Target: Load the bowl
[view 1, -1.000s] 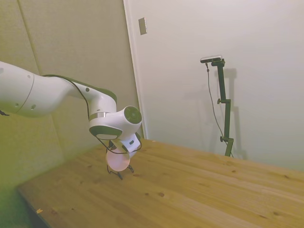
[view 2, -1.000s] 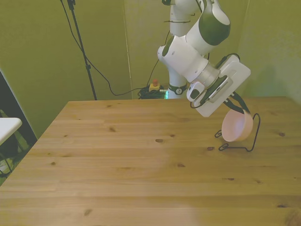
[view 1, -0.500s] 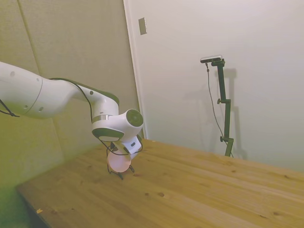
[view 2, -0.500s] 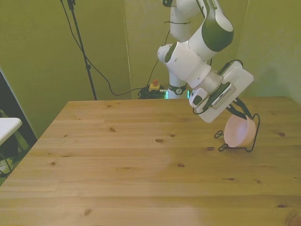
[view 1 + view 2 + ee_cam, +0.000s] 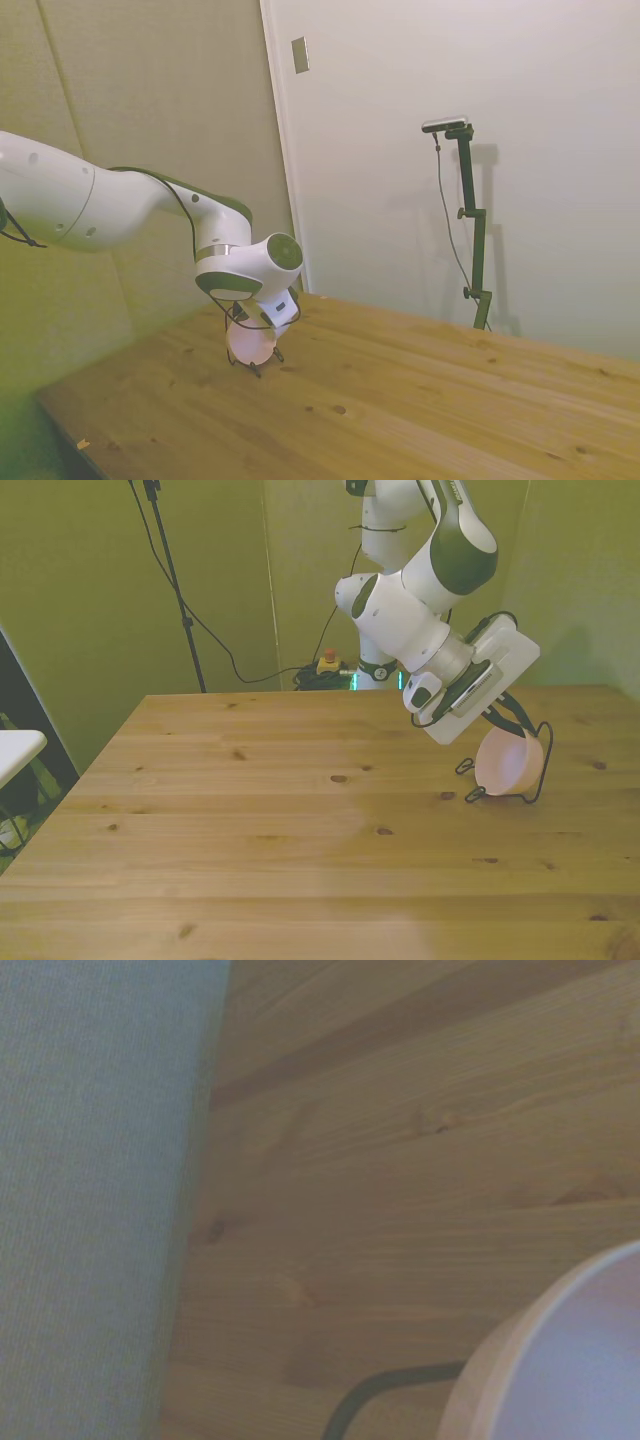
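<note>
The pale pink bowl (image 5: 508, 762) stands tilted on its edge inside a black wire rack (image 5: 547, 745) near the table's edge at the front view's right. My gripper (image 5: 512, 720) reaches down from above and is shut on the bowl's upper rim, with its dark fingers partly hidden behind the white hand. In the side view the bowl (image 5: 250, 343) hangs just under the wrist, with the rack's feet (image 5: 253, 370) on the wood below it. In the wrist view the bowl's rim (image 5: 570, 1360) appears close up beside a curved rack wire (image 5: 370, 1385).
The wooden table (image 5: 280, 830) stretches wide toward the front view's left. A padded wall (image 5: 90, 1190) runs close along the table's edge beside the rack. Cables and a stand (image 5: 175, 590) hang behind the table's far side.
The arm has carried the bowl a little lower, deeper into the wire rack. The hold on the bowl is unchanged.
</note>
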You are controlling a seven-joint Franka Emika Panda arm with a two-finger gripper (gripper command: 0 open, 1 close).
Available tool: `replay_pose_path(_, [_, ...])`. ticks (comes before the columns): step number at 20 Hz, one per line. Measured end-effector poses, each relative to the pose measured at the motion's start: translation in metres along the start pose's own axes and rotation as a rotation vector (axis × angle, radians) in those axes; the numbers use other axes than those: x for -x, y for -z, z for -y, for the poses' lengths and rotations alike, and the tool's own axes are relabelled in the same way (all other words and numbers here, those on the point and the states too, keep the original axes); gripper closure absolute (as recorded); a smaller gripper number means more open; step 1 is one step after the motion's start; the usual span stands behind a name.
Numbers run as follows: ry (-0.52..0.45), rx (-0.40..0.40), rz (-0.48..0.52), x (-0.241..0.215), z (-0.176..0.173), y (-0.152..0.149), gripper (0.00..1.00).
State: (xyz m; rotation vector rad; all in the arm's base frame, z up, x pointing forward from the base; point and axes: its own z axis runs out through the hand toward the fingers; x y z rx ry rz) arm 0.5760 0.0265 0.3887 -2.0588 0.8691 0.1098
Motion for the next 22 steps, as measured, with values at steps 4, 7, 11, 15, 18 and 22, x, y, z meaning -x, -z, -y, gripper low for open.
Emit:
replay_pose_path(4, [0.004,-0.003,-0.002,-0.001,0.003,0.001,0.0])
replay_pose_path(7, [0.006,-0.005,-0.004,-0.001,0.004,0.002,0.0])
replay_pose_path(11, [0.017,-0.016,-0.023,0.001,0.009,0.018,0.0])
replay_pose_path(15, [0.011,0.012,-0.067,0.008,0.012,0.05,0.0])
replay_pose_path(18, [-0.025,0.06,-0.114,0.013,0.01,0.073,0.0])
replay_pose_path(22, [-0.073,0.133,-0.202,0.023,0.008,0.104,0.0])
